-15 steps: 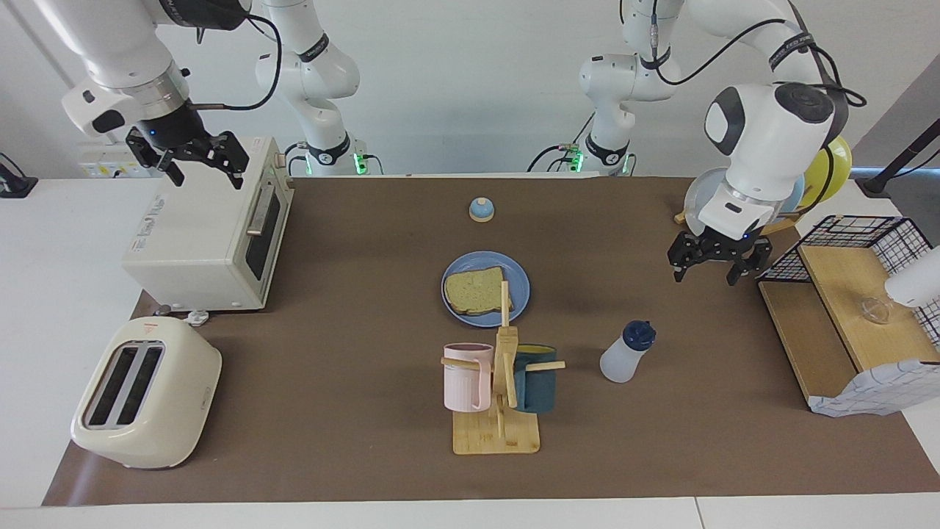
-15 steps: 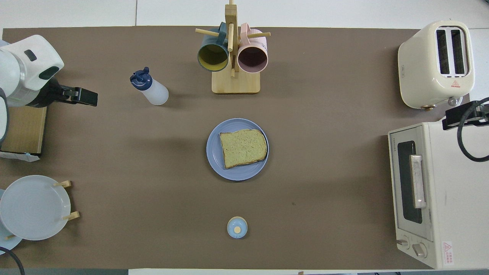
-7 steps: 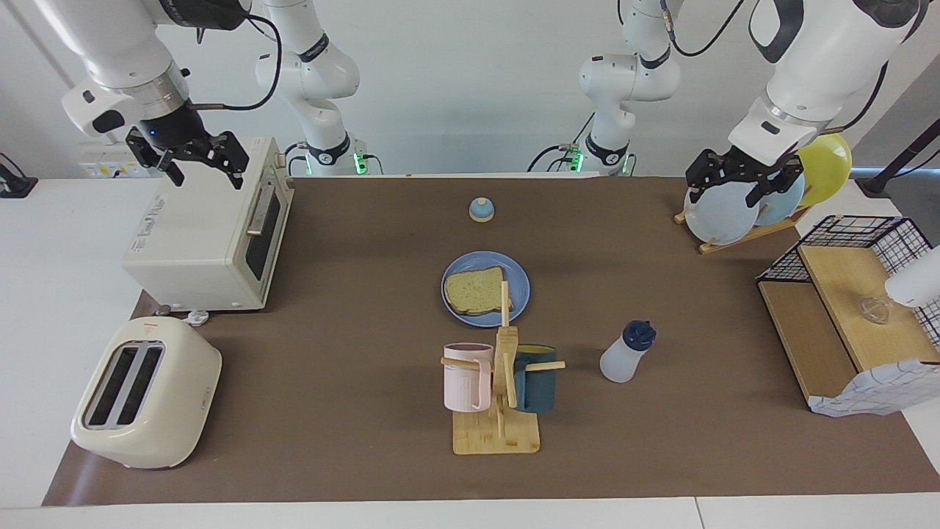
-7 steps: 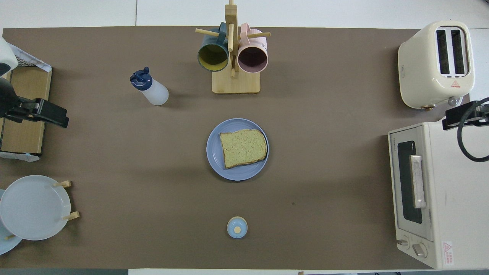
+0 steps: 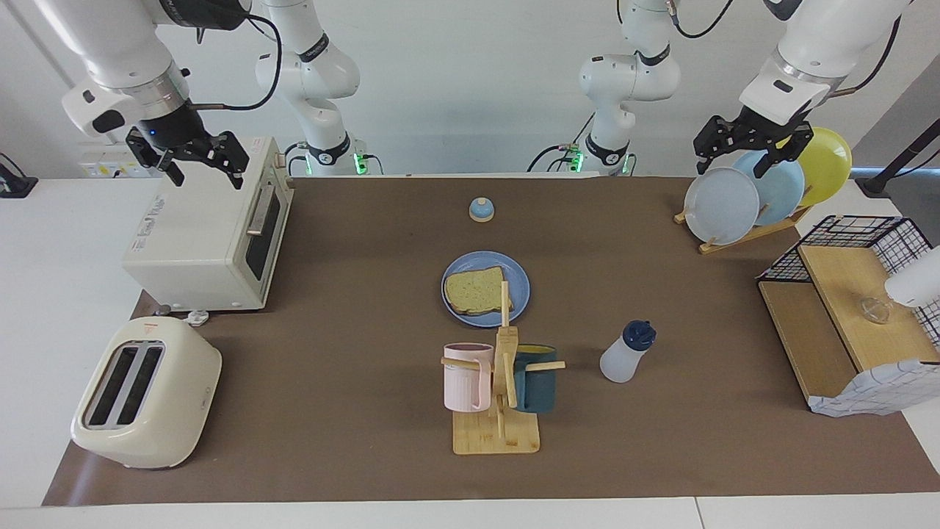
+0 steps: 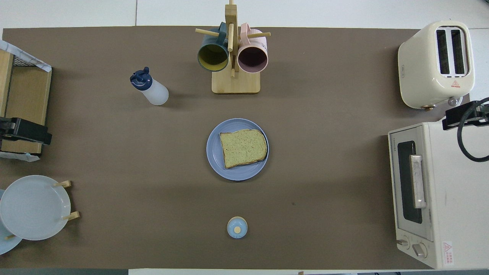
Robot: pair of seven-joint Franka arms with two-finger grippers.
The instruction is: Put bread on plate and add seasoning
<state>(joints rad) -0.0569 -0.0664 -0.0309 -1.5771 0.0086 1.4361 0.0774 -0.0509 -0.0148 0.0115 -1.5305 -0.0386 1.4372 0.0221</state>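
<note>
bread: lies on plate, mid-bench
seasoning: upright beside mug rack
left pincer: spread, empty, high up by wooden box
right pincer: spread, empty, above toaster oven

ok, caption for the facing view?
Bread on blue plate, seasoning bottle standing apart, both grippers raised, open.

The left gripper has risen from above the table to high up by the wooden box.

The bread is tan with speckles, the plate is blue, the bottle is whitish with a dark blue cap.
</note>
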